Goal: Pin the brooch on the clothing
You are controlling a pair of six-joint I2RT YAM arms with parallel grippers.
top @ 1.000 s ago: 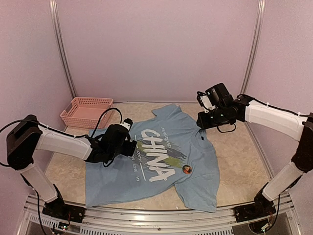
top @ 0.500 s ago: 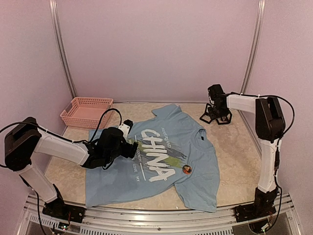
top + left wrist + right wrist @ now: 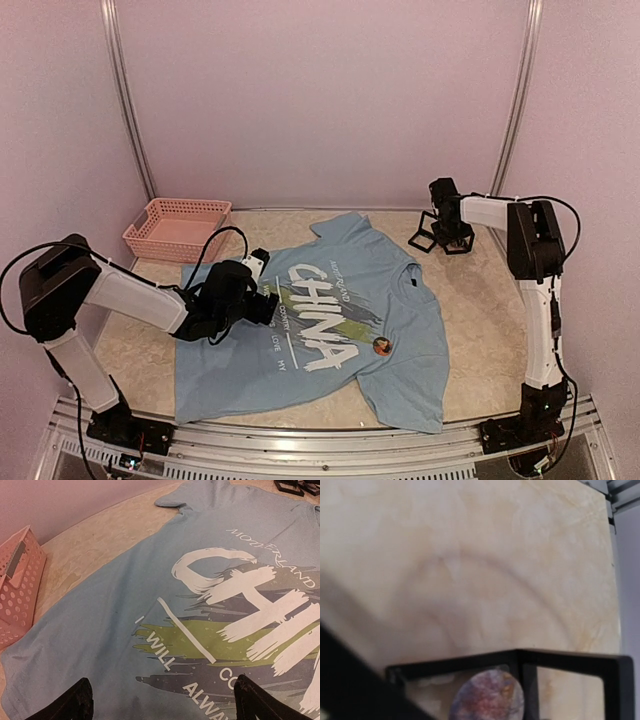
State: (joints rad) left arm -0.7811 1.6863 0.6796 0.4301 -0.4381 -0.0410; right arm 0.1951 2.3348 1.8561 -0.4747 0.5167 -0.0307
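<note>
The light blue T-shirt [image 3: 330, 320] with white "CHINA" lettering lies flat on the table. A small round orange and dark brooch [image 3: 382, 346] sits on its chest, near the lettering's end. My left gripper [image 3: 262, 300] hovers low over the shirt's left side, open and empty; its view shows the print [image 3: 220, 630] between the spread fingertips [image 3: 75, 705]. My right gripper [image 3: 447, 236] is down at two black display frames [image 3: 425, 238] at the back right. Its view shows one frame [image 3: 520, 660] with a round multi-coloured brooch [image 3: 487, 697] inside. Its jaws are not readable.
A pink plastic basket [image 3: 175, 228] stands at the back left, also at the left edge of the left wrist view [image 3: 15, 590]. The black frames show at the top right of that view [image 3: 295, 486]. Purple walls enclose the table on three sides.
My right arm swung from above the shirt's collar to the back right and lowered its gripper to the black frames. My left gripper barely shifted over the shirt.
</note>
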